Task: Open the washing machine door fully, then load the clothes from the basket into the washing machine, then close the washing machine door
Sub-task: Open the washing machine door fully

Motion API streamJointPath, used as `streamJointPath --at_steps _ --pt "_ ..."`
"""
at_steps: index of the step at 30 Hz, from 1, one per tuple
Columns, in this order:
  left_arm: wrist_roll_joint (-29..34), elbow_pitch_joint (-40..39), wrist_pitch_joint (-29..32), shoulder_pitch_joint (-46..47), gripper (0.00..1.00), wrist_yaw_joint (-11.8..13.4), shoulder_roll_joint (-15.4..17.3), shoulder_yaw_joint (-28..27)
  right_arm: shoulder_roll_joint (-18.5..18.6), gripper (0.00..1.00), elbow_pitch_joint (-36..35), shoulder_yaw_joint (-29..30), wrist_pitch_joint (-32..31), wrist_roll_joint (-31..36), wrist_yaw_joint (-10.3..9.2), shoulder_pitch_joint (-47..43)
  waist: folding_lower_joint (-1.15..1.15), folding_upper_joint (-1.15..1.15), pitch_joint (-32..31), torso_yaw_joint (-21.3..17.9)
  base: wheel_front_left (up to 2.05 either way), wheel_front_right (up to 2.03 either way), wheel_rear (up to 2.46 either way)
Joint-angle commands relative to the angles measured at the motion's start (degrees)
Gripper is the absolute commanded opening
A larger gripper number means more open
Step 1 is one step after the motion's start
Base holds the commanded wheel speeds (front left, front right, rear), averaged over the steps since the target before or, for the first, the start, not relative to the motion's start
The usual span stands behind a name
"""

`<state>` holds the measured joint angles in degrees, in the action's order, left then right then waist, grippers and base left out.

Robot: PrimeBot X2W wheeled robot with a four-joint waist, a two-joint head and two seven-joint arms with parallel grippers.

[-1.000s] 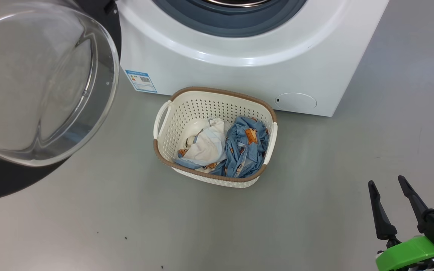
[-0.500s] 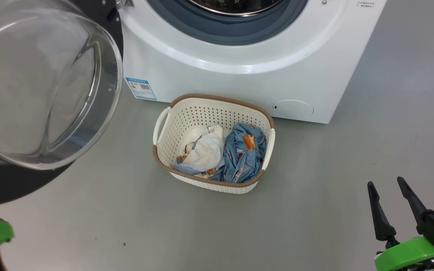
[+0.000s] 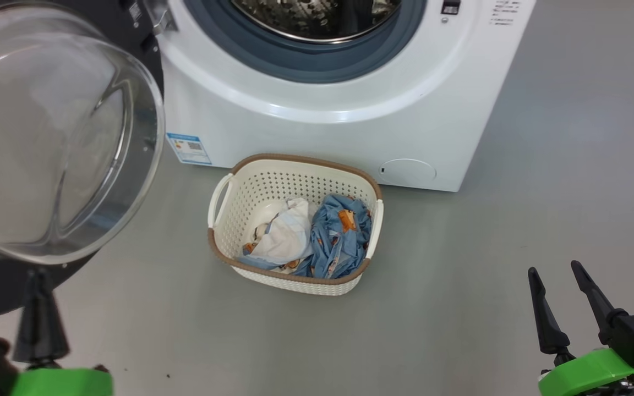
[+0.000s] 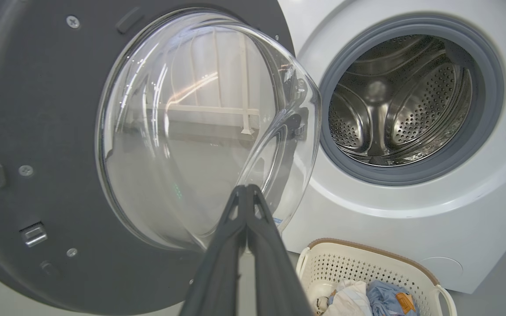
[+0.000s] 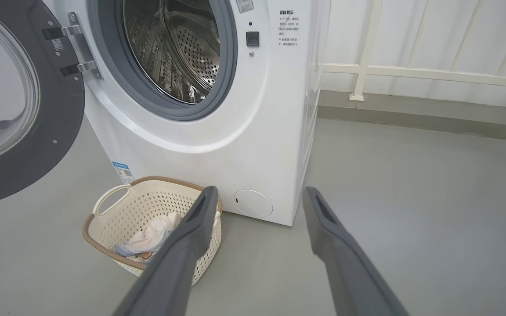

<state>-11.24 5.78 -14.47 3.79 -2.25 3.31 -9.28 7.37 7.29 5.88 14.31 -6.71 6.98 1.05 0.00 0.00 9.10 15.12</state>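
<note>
The washing machine (image 3: pixel 344 132) (image 5: pixel 253 127) stands with its steel drum (image 4: pixel 393 101) exposed. Its door (image 3: pixel 47 137) (image 4: pixel 182 131) (image 5: pixel 11 101) hangs swung out to the left, glass bowl bulging toward me. On the floor in front sits the basket (image 3: pixel 229 198) (image 5: pixel 117 210) (image 4: pixel 367 259) holding the clothes (image 3: pixel 317 236) (image 4: pixel 367 300): a white cloth beside blue printed fabric. My left gripper (image 3: pixel 39 275) (image 4: pixel 247 189) is shut and empty, low at the left, just before the door glass. At the lower right my right gripper (image 3: pixel 553 272) (image 5: pixel 259 195) stands open with nothing in it, well clear of the basket.
Grey floor (image 3: pixel 460 275) spreads around the basket and to the machine's right. A white railing (image 5: pixel 411 72) runs along the wall behind the machine. A blue sticker (image 3: pixel 187 148) and a round service flap (image 3: pixel 408 170) mark the machine's lower front.
The head camera has tilted up, showing more of the drum opening. My left gripper has moved into the lower left of the head view. The right gripper holds still and open.
</note>
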Motion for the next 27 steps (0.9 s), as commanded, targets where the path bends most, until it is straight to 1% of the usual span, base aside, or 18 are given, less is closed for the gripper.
streamJointPath --at_steps 1,3,4,5,6,7,8,9,20,27 --pt "0.87 -2.32 -0.52 -0.22 0.00 -0.58 0.97 -0.72 0.28 1.00 -1.68 -1.79 0.68 0.20 0.51 -0.39 0.00 0.00 -0.49 -0.83 0.00 0.00 0.00" --pt "1.12 -2.94 -0.52 -0.82 0.00 -1.01 0.67 0.94 0.07 1.00 -1.93 -1.80 0.68 0.23 0.51 -0.47 0.00 0.00 -0.67 -1.35 0.00 0.00 0.00" --pt "1.18 -3.21 -0.52 -1.05 0.03 -1.12 0.54 1.62 -0.02 1.00 -1.99 -1.94 0.68 0.27 0.51 -0.49 0.00 0.00 -0.79 -1.72 0.00 0.00 0.00" --pt "1.27 -3.24 -0.52 -1.28 0.14 -1.21 0.44 2.29 -0.11 1.00 -2.07 -2.00 0.68 0.29 0.51 -0.51 0.00 0.00 -0.96 -2.06 0.00 0.00 0.00" --pt "1.23 -3.23 -0.52 -1.48 0.30 -1.28 0.36 2.85 -0.20 1.00 -2.17 -2.08 0.68 0.28 0.51 -0.52 0.00 0.00 -1.09 -2.45 0.00 0.00 0.00" --pt "1.17 -3.13 -0.52 -1.69 0.43 -1.37 0.28 3.41 -0.29 1.00 -2.25 -2.17 0.68 0.28 0.51 -0.54 0.00 0.00 -1.25 -2.88 0.00 0.00 0.00" --pt "1.07 -3.01 -0.52 -1.89 0.93 -1.44 0.22 3.93 -0.39 1.00 -2.38 -2.22 0.68 0.31 0.51 -0.55 0.00 0.00 -1.35 -3.30 0.00 0.00 0.00" --pt "1.04 -2.91 -0.52 -2.02 1.00 -1.48 0.16 4.47 -0.49 1.00 -2.51 -2.31 0.68 0.33 0.51 -0.57 0.00 0.00 -1.45 -3.70 0.00 0.00 0.00" --pt "0.81 -0.66 -0.12 -2.22 1.00 -1.49 -0.02 7.59 -1.27 1.00 -3.46 -3.86 0.68 0.30 0.51 -0.76 0.00 0.00 -2.58 -8.64 0.00 0.00 0.00" --pt "0.72 0.75 0.02 -1.75 1.00 -1.57 0.43 8.15 -1.70 1.00 -3.90 -4.46 0.69 0.39 0.51 -1.21 0.00 0.00 -3.22 -11.02 0.00 0.00 0.00"
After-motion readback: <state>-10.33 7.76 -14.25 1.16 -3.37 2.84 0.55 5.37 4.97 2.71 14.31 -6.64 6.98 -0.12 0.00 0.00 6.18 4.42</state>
